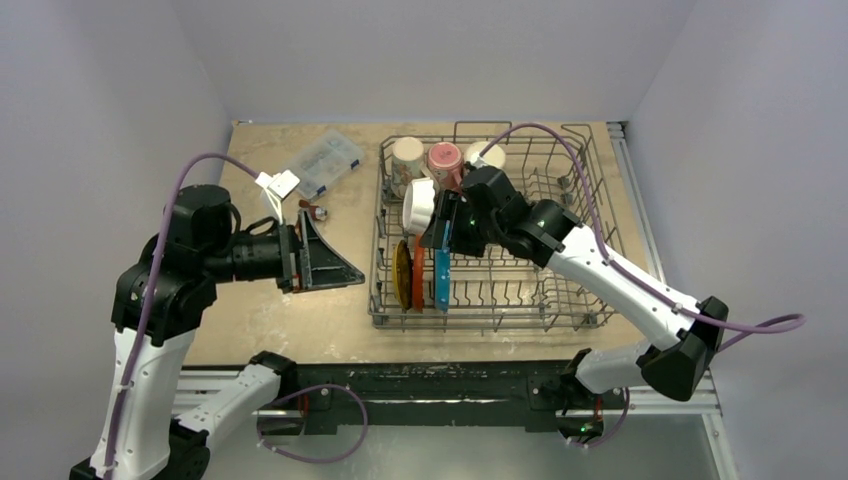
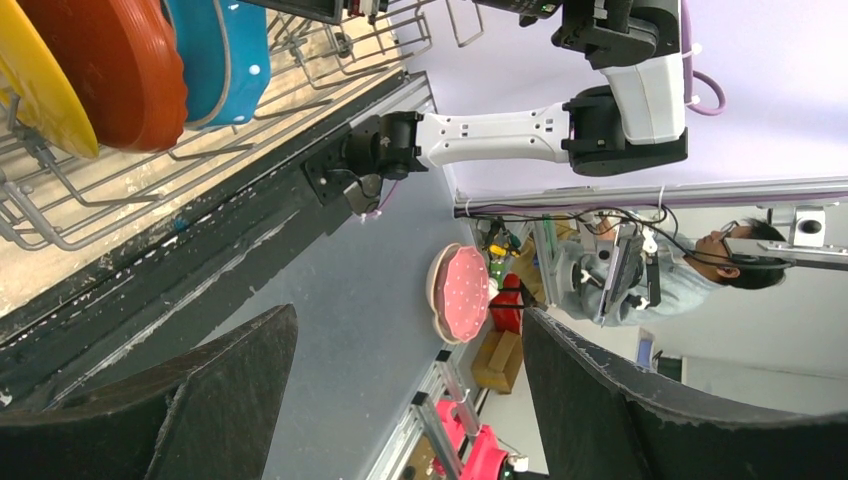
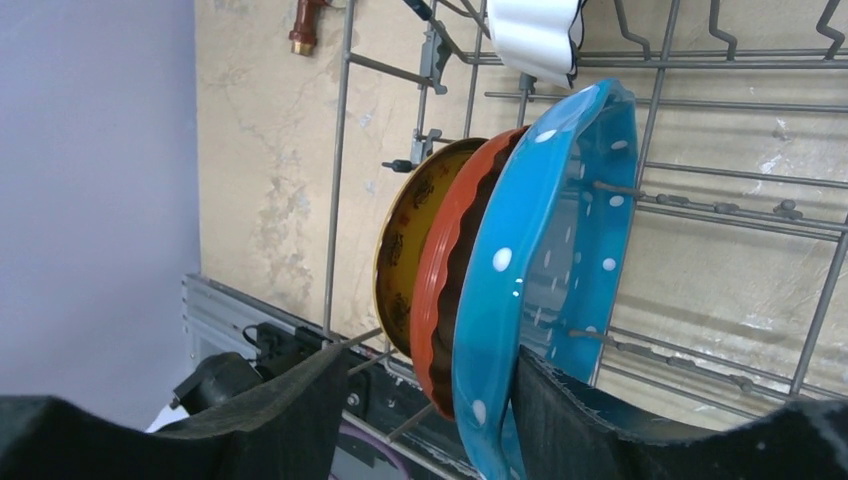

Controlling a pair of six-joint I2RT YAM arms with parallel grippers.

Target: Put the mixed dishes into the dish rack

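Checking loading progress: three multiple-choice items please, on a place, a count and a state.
1. Where in the dish rack stand the yellow plate, orange plate and white-dotted blue plate? A far right; B near left; C far middle.
2. How many mugs are in it? A one; B two; C three.
3. The left gripper is: A shut on a mug; B open, empty; C shut on a plate.
B, on edge by the near left wall; C, two cream, one pink along the far end; B, fingers apart, nothing between.
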